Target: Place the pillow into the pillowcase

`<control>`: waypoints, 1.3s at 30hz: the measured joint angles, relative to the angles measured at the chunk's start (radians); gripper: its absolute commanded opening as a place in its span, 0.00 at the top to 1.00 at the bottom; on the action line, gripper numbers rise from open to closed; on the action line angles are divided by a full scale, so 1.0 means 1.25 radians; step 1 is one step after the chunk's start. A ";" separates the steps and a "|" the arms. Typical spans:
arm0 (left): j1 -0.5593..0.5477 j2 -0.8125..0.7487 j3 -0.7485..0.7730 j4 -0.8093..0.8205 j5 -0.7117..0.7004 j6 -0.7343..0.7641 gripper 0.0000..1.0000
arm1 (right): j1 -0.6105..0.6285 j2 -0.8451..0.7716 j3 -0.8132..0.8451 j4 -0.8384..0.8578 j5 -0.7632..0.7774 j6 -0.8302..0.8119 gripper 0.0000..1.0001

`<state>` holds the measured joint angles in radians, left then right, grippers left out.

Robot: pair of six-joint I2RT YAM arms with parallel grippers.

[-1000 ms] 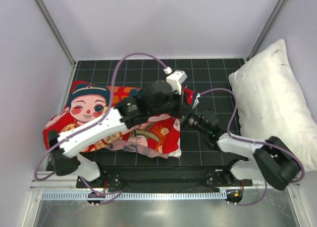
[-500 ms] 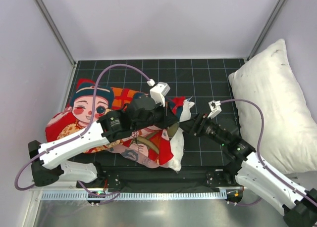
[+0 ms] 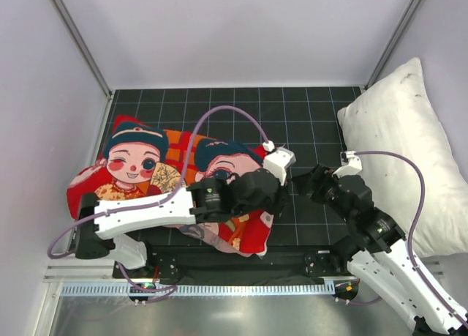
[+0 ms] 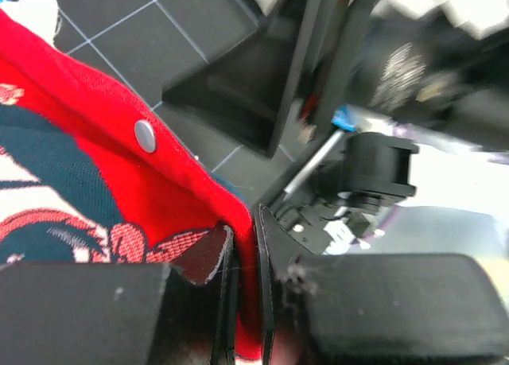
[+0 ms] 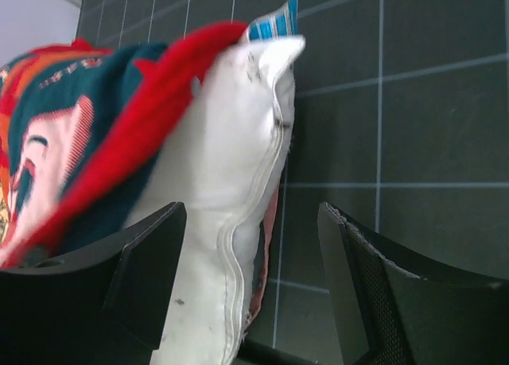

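Right gripper has drawn back rightward, jaws wide and empty; left gripper pinches the pillowcase hem. The pillow lies mostly inside, its white end poking out just ahead of the right gripper, long axis running left-right.

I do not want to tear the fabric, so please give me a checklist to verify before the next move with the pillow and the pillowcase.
1. Left claw pinches the pillowcase edge: ok.
2. Right claw open and empty: ok.
3. Pillow fully inside: not ok, its white end sticks out of the opening.
4. Pillow's far corners seated in the case: cannot tell, covered by fabric.
5. Larger pillow apart from the pillowcase: ok.
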<state>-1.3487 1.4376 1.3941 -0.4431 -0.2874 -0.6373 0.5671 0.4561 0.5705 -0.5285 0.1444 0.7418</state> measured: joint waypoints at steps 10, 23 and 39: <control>-0.021 0.159 0.221 -0.148 -0.195 0.082 0.71 | -0.040 0.113 0.035 0.052 -0.020 -0.120 0.13; -0.046 0.439 0.705 -0.652 -0.533 0.111 0.69 | -0.153 0.249 0.026 0.212 -0.172 -0.186 0.12; -0.054 0.226 0.395 -0.644 -0.467 0.062 0.22 | -0.213 0.363 0.059 0.266 -0.221 -0.214 0.12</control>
<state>-1.4158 1.7206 1.8881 -1.2484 -0.8707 -0.5598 0.3004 0.9096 0.6437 -0.1955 -0.1314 0.4740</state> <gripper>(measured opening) 0.755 0.879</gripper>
